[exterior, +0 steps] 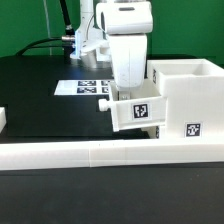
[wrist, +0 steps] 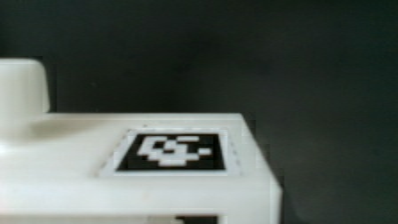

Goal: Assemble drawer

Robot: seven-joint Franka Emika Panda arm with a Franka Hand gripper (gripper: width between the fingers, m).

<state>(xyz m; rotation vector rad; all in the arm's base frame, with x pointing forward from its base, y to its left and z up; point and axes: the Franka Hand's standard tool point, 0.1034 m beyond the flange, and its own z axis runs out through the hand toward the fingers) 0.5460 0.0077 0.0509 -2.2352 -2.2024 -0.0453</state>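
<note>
The large white housing (exterior: 186,92) stands at the exterior view's right, open at the top, with a tag on its front. My gripper (exterior: 128,90) reaches down from above and is shut on a small white drawer (exterior: 136,108). It holds the drawer level, partly out of the housing's left side, tag facing the camera, small knob (exterior: 103,103) pointing left. In the wrist view the drawer (wrist: 71,165) fills the lower part, with its tag (wrist: 173,150) and knob (wrist: 18,90). My fingertips are hidden there.
The long low white border rail (exterior: 80,152) runs across the front, just below the held drawer. The marker board (exterior: 84,87) lies on the black table behind the gripper. A white part (exterior: 3,120) is cut off at the left edge.
</note>
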